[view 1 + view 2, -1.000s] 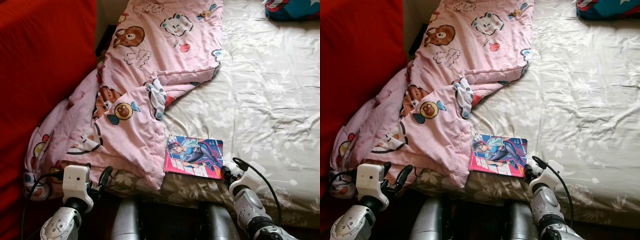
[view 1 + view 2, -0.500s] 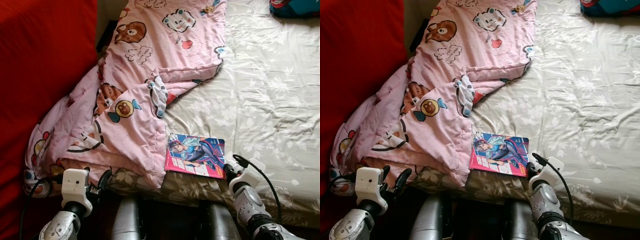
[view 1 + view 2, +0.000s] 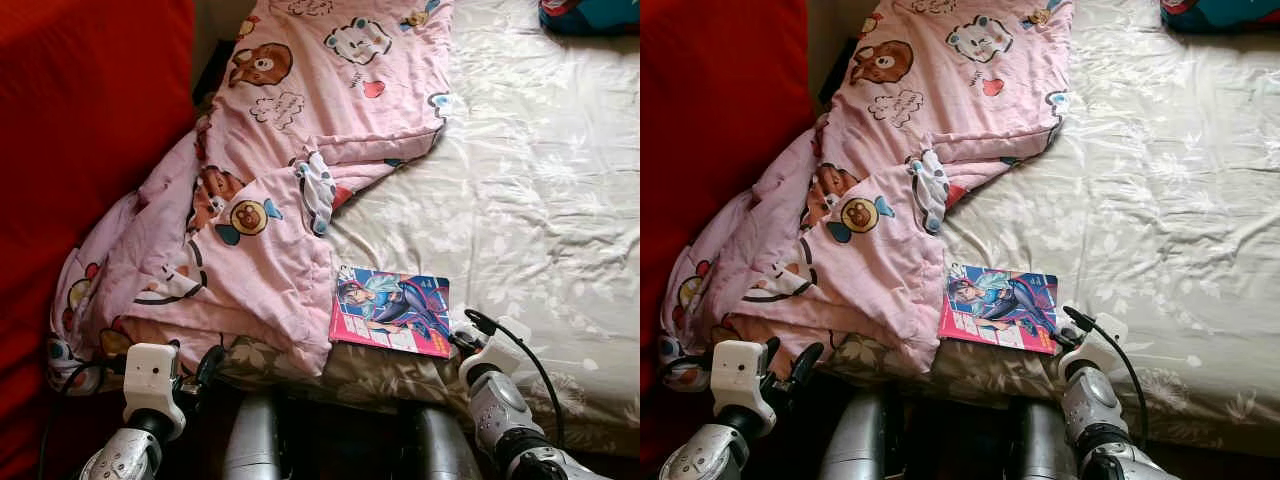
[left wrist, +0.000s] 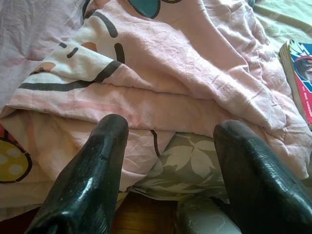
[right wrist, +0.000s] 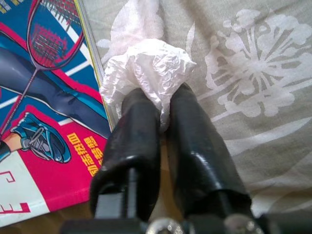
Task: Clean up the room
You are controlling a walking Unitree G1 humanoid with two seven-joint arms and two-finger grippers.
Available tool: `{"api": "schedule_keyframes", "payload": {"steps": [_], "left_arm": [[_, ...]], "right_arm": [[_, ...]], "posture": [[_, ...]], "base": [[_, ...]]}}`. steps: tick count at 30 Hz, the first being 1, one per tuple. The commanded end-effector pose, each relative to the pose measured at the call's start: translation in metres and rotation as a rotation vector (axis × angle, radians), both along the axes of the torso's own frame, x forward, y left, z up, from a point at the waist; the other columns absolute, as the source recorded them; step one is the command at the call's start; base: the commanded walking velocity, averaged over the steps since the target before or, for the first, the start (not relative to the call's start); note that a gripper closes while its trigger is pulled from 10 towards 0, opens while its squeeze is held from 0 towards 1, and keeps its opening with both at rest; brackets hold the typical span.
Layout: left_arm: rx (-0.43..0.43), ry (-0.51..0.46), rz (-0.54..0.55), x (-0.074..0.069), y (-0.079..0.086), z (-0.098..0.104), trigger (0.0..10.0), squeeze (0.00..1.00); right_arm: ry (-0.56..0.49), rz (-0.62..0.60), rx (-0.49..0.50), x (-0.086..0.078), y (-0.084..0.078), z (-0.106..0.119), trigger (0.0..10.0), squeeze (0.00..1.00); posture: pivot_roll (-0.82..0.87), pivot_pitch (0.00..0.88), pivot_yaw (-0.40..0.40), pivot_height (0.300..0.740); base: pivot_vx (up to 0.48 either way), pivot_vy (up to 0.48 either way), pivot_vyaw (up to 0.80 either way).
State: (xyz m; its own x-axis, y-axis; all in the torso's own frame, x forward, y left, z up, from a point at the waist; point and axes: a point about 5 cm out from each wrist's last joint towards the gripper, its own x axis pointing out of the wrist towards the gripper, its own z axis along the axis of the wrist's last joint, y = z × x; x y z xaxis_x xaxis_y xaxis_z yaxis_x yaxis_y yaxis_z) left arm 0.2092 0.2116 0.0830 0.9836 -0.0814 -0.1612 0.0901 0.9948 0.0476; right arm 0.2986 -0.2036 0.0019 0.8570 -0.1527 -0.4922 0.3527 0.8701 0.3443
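A bedroom: bed (image 3: 540, 200) with cartoon quilt (image 3: 290, 150).

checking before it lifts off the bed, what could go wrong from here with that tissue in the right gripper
1. The right gripper pinches only a thin edge of the crumpled white tissue; it may tear or slip out on the lift.
2. The tissue lies right against the comic book, so a sideways pull could drag the book toward the bed's edge.
3. The left gripper is open close to the pink blanket hanging off the bed; its fingers could snag the fabric if the robot turns.
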Motion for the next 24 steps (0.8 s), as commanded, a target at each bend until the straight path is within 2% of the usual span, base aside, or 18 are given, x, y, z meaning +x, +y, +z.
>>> {"api": "schedule_keyframes", "payload": {"steps": [1,7,11,13,18,20,21,24], "left_arm": [[0.03,0.012,0.005,-0.004,0.003,0.0,10.0,0.0],[0.032,0.028,0.012,-0.004,0.002,-0.008,10.0,0.0],[0.007,0.048,0.054,-0.002,0.002,-0.021,10.0,0.0],[-0.014,0.085,0.096,0.003,0.001,-0.038,10.0,0.0],[-0.045,0.127,0.143,0.009,0.0,-0.059,10.0,0.0],[-0.054,0.134,0.154,0.01,-0.001,-0.062,10.0,0.0],[-0.064,0.155,0.175,0.012,-0.002,-0.071,10.0,0.0],[-0.08,0.195,0.208,0.012,-0.002,-0.085,10.0,0.0]], "right_arm": [[0.046,0.007,0.004,-0.011,0.003,-0.012,0.0,0.0],[0.059,0.01,-0.004,-0.017,0.001,-0.016,0.0,0.0],[0.031,0.021,-0.021,-0.018,-0.003,-0.015,0.0,0.0],[-0.023,0.011,-0.022,-0.02,-0.012,-0.012,0.0,0.0],[-0.079,-0.011,-0.052,-0.024,-0.024,-0.009,0.0,0.0],[-0.087,-0.016,-0.054,-0.025,-0.026,-0.009,0.0,0.0],[-0.095,-0.015,-0.062,-0.03,-0.028,-0.011,0.0,0.0],[-0.083,0.038,-0.121,-0.037,-0.028,-0.016,0.0,0.0]], "posture": [[0.21,0.277,0.052,0.619],[0.19,0.263,0.041,0.619],[0.16,0.222,0.009,0.619],[0.13,0.175,-0.017,0.619],[0.09,0.095,-0.054,0.619],[0.09,0.085,-0.058,0.619],[0.07,0.022,-0.081,0.619],[0.05,0.0,-0.09,0.619]], "base": [[0.0,0.0,0.0],[0.0,0.0,0.0],[0.0,0.0,0.0],[0.0,0.0,0.0],[0.0,0.0,0.0],[0.0,0.0,0.0],[0.0,0.0,0.0],[0.0,0.0,0.0]]}}
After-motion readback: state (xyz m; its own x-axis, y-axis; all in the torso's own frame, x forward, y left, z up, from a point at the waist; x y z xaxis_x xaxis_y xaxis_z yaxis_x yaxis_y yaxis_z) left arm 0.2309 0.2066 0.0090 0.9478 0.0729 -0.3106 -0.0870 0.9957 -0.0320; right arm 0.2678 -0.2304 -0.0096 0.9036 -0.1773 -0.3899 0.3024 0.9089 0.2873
